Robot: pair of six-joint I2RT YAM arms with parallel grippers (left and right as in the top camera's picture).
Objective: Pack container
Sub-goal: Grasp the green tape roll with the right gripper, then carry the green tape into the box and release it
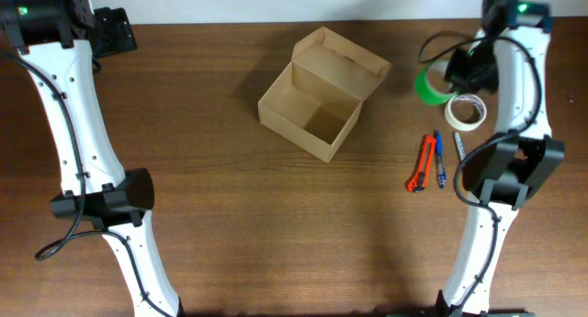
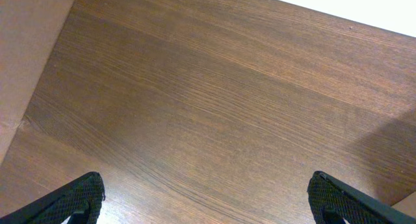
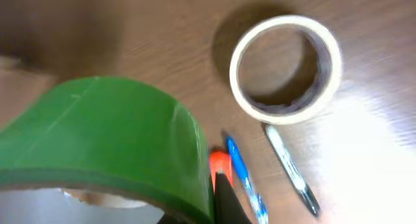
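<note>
Container [image 1: 317, 106] is sitting mid-table [image 1: 276, 225] with its flap lid standing open, while the right gripper [image 1: 457, 71] is pinching a green tape roll [image 1: 428, 84].
The right gripper's jaws are clamping shut on the wall of the green tape roll, which is tilting on edge just right of the container; one dark finger [image 3: 227, 201] is showing against the roll's outer face. Further right of the container a cream tape roll [image 1: 466, 111] is lying flat. To the container's lower right, an orange utility knife [image 1: 423, 163], a blue pen [image 1: 438, 159] and a dark-tipped pen [image 1: 458, 144] are lying side by side. The left gripper [image 2: 207, 201] is hovering far to the container's left, jaws spread wide and gripping nothing.
</note>
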